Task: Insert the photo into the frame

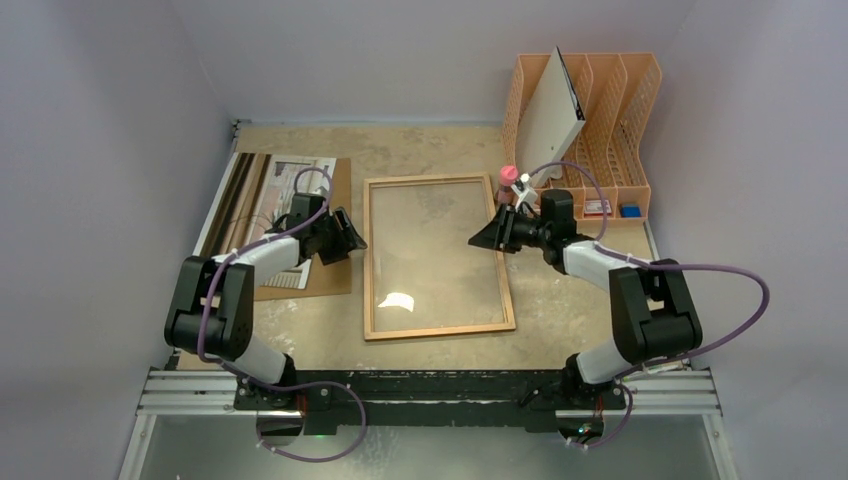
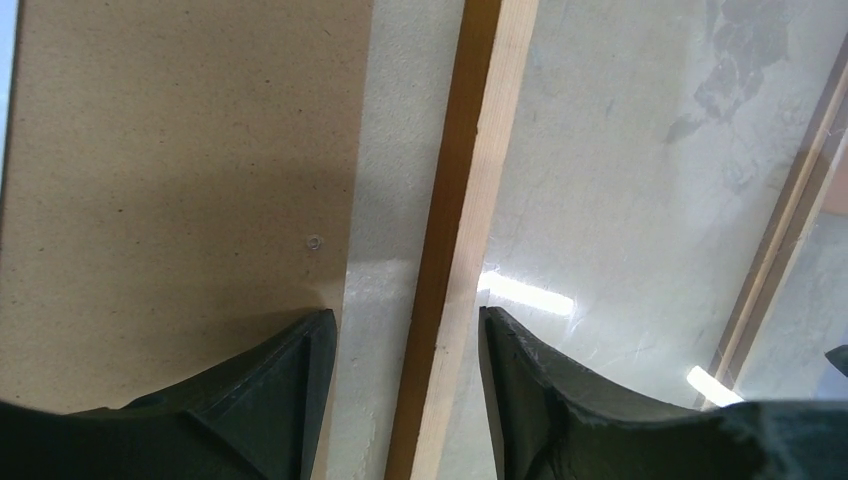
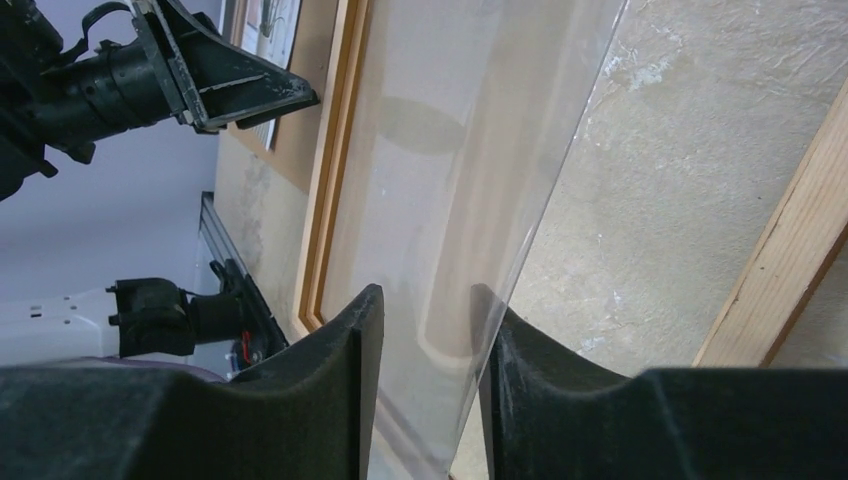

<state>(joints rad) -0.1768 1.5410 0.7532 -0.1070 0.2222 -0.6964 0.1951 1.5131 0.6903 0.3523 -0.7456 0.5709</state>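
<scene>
1. Light-brown, thin-edged wooden frame [image 1: 440, 331] with a clear pane lies flat on the worktop [image 1: 420, 150].
2. Left claw [image 2: 405, 320] is spread astride the frame's left rail, with a gap on each side.
3. Right claw [image 3: 428, 295] is closing above the frame's right edge, the pane's edge between its fingers.
4. Pale plant photo [image 1: 280, 175] lies left of the frame on a brown board [image 1: 335, 280], with a narrow strip of worktop between board and frame.

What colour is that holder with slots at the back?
The file rack is peachy orange, seen best from the top camera.

The table [image 1: 440, 150] bears frame [image 1: 438, 255], backing board [image 1: 335, 278], file rack [image 1: 630, 120].
</scene>
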